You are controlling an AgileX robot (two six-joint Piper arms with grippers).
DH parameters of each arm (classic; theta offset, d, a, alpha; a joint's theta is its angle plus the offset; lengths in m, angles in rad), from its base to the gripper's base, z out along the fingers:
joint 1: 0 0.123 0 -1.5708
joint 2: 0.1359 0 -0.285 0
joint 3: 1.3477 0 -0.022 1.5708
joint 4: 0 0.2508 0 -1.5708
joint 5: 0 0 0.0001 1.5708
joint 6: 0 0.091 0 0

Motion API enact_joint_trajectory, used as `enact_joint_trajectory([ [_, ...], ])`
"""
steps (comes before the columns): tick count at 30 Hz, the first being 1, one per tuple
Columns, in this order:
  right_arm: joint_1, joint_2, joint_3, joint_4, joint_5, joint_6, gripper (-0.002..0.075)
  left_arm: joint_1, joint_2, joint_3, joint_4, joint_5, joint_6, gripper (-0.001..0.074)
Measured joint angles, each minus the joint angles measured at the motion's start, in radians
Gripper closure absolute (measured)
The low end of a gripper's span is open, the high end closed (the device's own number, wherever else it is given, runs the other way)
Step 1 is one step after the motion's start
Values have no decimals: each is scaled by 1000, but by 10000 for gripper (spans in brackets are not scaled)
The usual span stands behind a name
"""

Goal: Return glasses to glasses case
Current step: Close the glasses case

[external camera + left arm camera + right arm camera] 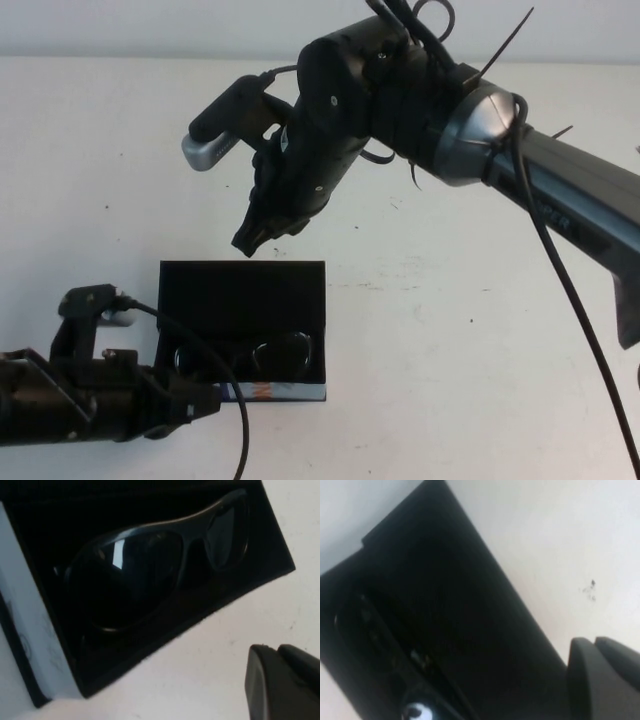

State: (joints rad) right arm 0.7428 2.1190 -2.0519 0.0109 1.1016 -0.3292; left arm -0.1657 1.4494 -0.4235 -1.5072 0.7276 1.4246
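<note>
The black glasses case (243, 290) lies open on the white table, its flap lid flat towards the far side and its patterned front edge (272, 392) towards me. The dark glasses (248, 356) lie inside the case along the front edge. In the left wrist view the glasses (150, 565) rest in the case (210, 610). My right gripper (250, 243) hangs just above the lid's far edge, shut and empty. In its wrist view the right gripper (592, 642) is over bare table beside the black lid (445, 605). My left gripper (203, 400) is low at the case's front left corner, shut and empty. In its own wrist view the left gripper (275, 652) is over bare table.
The white table (460, 330) stretches right of and beyond the case. My right arm (560, 190) reaches in from the right, high over the table. A cable (235, 420) loops from the left arm across the case's front left corner.
</note>
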Motion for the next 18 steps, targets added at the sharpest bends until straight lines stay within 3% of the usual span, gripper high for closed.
enact_joint_trajectory([
  [8, -8, 62, 0, 18, -79, 42, 737, 0, 165, -4, -186, 15, 266, 736],
  [18, -12, 112, -2, 47, -176, 46, 737, 0, 238, -9, -205, 8, 373, 736],
])
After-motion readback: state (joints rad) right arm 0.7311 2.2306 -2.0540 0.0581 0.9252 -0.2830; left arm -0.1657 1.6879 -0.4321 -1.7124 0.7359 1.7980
